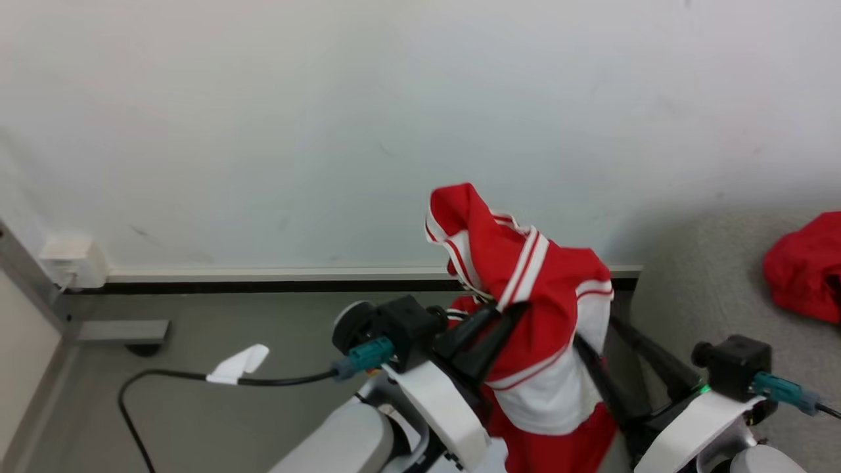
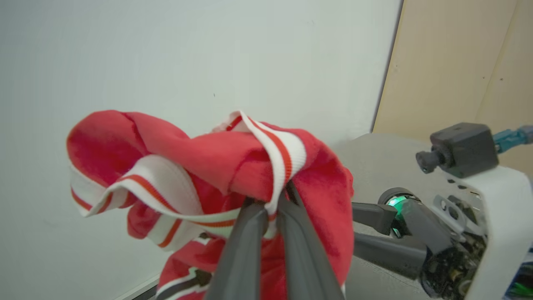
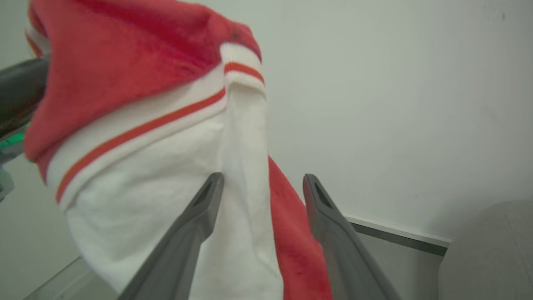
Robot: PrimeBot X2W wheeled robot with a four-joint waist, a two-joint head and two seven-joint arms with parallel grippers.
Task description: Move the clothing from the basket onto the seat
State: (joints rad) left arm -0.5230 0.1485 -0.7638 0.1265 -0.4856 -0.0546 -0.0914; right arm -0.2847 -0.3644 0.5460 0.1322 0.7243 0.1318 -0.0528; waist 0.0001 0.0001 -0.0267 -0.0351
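One red-and-white jersey (image 1: 525,295) hangs pinched in the left gripper (image 2: 270,204), held aloft. The right gripper (image 3: 262,179) stands spread, cloth hanging between its fingers, ungripped. Beyond, a second red garment (image 1: 805,266) already lies on the seat (image 1: 709,295) toward its wall-side edge. The jersey apparently awaits delivery.
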